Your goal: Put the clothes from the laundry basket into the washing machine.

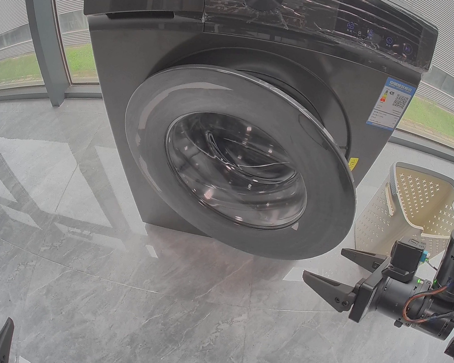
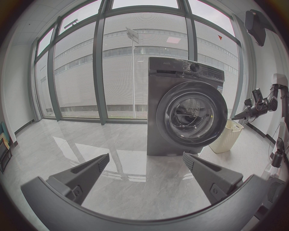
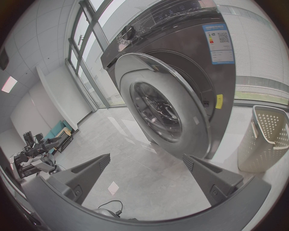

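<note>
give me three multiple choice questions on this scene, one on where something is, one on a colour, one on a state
1. Where does the laundry basket stand relative to the washing machine?
A. On top of it
B. On the floor beside it, toward the robot's right
C. On the floor, toward the robot's left

2. What colour is the laundry basket?
A. Cream
B. Red
C. Black

3. How is the right tool?
A. Shut on a shirt
B. Shut on the door's edge
C. Open, holding nothing

Answers:
1 B: the head view shows it on the floor by the machine's right side.
2 A: its perforated walls are cream.
3 C: its two fingers are spread apart with only floor between them.
</note>
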{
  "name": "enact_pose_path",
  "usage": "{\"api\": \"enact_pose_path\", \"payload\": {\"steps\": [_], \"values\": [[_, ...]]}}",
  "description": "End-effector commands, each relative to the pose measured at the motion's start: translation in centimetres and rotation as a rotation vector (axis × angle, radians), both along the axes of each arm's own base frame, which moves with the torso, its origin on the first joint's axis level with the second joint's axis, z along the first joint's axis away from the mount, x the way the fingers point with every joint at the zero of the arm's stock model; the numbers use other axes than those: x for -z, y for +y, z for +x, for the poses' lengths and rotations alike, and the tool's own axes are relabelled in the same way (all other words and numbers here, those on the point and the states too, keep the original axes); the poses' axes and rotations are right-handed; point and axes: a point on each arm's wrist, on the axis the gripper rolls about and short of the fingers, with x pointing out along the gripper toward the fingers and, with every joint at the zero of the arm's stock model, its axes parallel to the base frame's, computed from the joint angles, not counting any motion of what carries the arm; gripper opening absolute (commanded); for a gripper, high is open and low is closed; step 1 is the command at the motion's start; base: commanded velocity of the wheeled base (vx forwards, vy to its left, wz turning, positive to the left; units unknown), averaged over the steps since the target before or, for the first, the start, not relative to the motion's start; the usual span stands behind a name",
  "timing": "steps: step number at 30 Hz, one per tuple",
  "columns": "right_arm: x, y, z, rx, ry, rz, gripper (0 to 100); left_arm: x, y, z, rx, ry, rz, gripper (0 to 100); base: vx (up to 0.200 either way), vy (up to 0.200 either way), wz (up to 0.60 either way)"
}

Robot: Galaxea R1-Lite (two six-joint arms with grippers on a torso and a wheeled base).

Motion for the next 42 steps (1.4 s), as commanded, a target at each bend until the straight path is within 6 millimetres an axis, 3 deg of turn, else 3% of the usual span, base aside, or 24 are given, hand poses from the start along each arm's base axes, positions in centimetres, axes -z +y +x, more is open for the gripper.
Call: {"api": "enact_pose_path", "payload": {"steps": [1,7,12,19,25,28,35,36,37,42], "values": [[-0.6,1.0,0.0,-0.04,-0.019,0.016,100,0.5,0.0,0.0,0.0,0.003,0.0,100,0.2,0.0,0.0],[-1.7,1.6,1.5,-0.021,-0.048,0.041,100,0.5,0.0,0.0,-0.002,0.003,-0.003,100,0.2,0.0,0.0],[-3.1,0.9,3.3,0.058,-0.094,0.07,100,0.5,0.0,0.0,0.0,0.003,-0.001,100,0.2,0.0,0.0],[-4.1,0.8,6.2,0.229,-0.23,0.147,100,0.5,0.0,0.0,-0.002,0.003,-0.001,100,0.0,0.0,0.0],[-3.9,0.3,6.6,0.265,-0.256,0.156,100,0.5,0.0,0.0,-0.002,0.003,-0.004,100,0.0,0.0,0.0],[-3.5,0.1,6.3,0.265,-0.243,0.147,100,0.5,0.0,0.0,-0.002,0.003,-0.004,100,0.0,0.0,0.0],[-1.3,-0.8,2.5,0.173,-0.173,0.1,100,0.5,0.0,0.0,0.003,0.003,-0.006,100,0.0,0.0,0.0],[-0.9,-1.1,0.9,0.109,-0.163,0.104,100,0.5,0.0,0.0,0.003,0.003,-0.006,100,0.0,0.0,0.0],[-0.9,-1.1,0.9,0.109,-0.163,0.104,100,0.5,0.0,0.0,0.003,0.003,-0.006,100,0.0,0.0,0.0],[-0.7,-3.5,-3.8,0.009,-0.194,0.132,100,0.5,0.0,0.0,0.003,0.003,-0.006,100,0.0,0.0,0.0]]}}
